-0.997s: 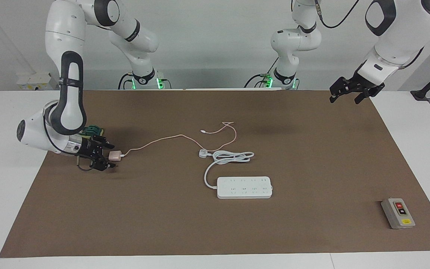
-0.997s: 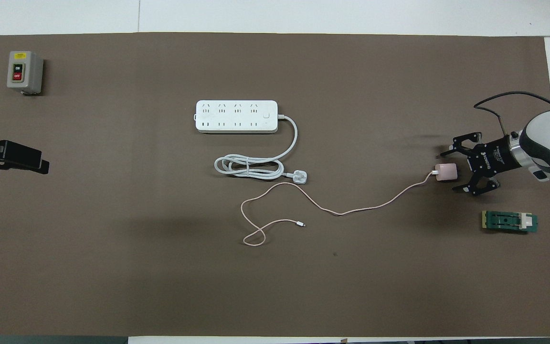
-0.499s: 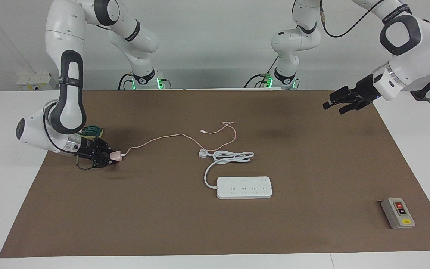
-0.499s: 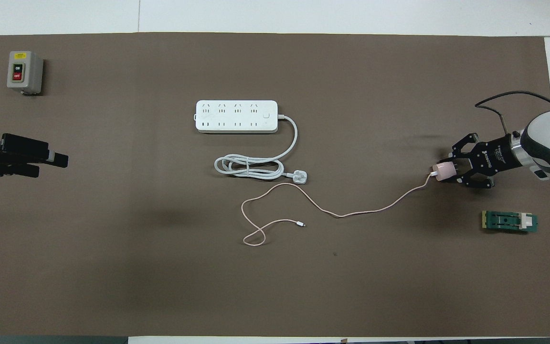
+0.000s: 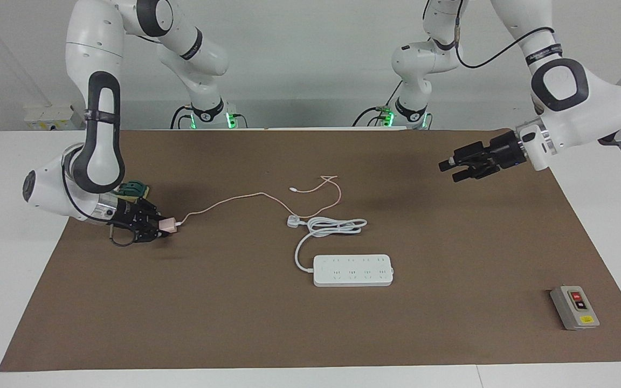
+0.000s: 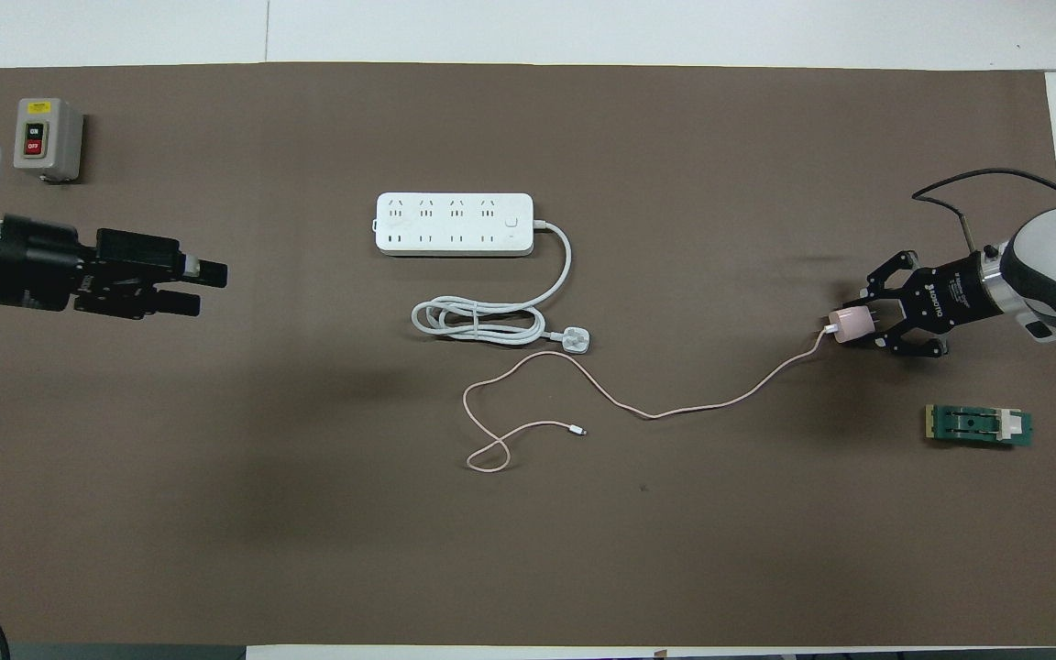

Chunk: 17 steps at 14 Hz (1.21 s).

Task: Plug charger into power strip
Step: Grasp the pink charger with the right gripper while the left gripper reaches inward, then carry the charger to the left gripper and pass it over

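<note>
The charger (image 5: 167, 224), a small pale-pink cube, is at the right arm's end of the brown mat. Its thin pink cable (image 5: 224, 203) trails across the mat toward the middle. My right gripper (image 5: 160, 226) is shut on the charger (image 6: 849, 325), low at the mat; I cannot tell whether the charger is lifted off it. The white power strip (image 5: 353, 270) lies flat in the middle of the mat, farther from the robots than its coiled white cord; it also shows in the overhead view (image 6: 453, 223). My left gripper (image 5: 447, 167) hangs in the air over the mat at the left arm's end (image 6: 207, 286).
The strip's white plug (image 5: 292, 220) and thick coiled cord lie between the strip and the pink cable's loose end. A grey box with red and black buttons (image 5: 574, 307) stands at the left arm's end, farther from the robots. A small green part (image 6: 977, 425) lies beside the right gripper.
My right gripper closed on the charger, which it had straddled open, and shifted it slightly. My left arm swung in from the table's edge over the mat, toward the middle.
</note>
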{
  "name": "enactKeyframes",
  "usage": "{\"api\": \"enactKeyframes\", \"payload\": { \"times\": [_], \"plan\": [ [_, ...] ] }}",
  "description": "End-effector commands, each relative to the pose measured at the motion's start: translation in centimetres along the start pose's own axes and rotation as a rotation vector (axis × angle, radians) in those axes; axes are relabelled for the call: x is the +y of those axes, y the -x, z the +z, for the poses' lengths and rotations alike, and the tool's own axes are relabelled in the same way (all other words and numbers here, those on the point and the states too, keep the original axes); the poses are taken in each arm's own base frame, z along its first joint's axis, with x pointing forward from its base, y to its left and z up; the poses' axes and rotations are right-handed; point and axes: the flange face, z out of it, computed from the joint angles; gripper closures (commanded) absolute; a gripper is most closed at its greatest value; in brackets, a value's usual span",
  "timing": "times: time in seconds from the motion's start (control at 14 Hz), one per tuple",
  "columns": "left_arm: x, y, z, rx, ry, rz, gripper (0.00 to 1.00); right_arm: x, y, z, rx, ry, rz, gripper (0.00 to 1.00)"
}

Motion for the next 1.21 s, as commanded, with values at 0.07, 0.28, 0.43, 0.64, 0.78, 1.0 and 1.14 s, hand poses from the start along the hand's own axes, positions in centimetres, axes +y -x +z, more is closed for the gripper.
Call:
{"api": "enactKeyframes", "payload": {
  "times": [0.07,0.28,0.43,0.64,0.78,1.0,1.14],
  "plan": [
    [-0.7,-1.0,4.4,0.047,0.191,0.023,0.0,-3.8,8.4,-4.0,-0.009,0.009,0.039,1.0],
    [0.2,-2.7,9.5,0.065,0.374,-0.017,0.0,-5.2,15.4,-4.5,0.008,0.014,0.068,1.0],
    [-0.3,-4.0,13.6,0.062,0.466,-0.037,0.0,-6.0,20.3,-4.1,-0.04,-0.006,0.09,1.0],
    [-0.8,-5.0,17.9,0.066,0.527,0.044,0.0,-7.4,26.3,-2.5,-0.083,-0.015,0.126,1.0],
    [-0.6,-4.9,19.3,0.054,0.533,0.077,0.0,-8.2,29.6,-1.5,-0.089,-0.024,0.144,1.0],
    [0.3,-4.4,21.5,0.044,0.58,0.196,0.0,-8.7,34.0,0.7,-0.087,-0.03,0.153,1.0],
    [1.9,-3.3,23.8,0.013,0.603,0.217,0.0,-9.0,36.7,2.2,-0.078,-0.047,0.152,1.0]
  ]
}}
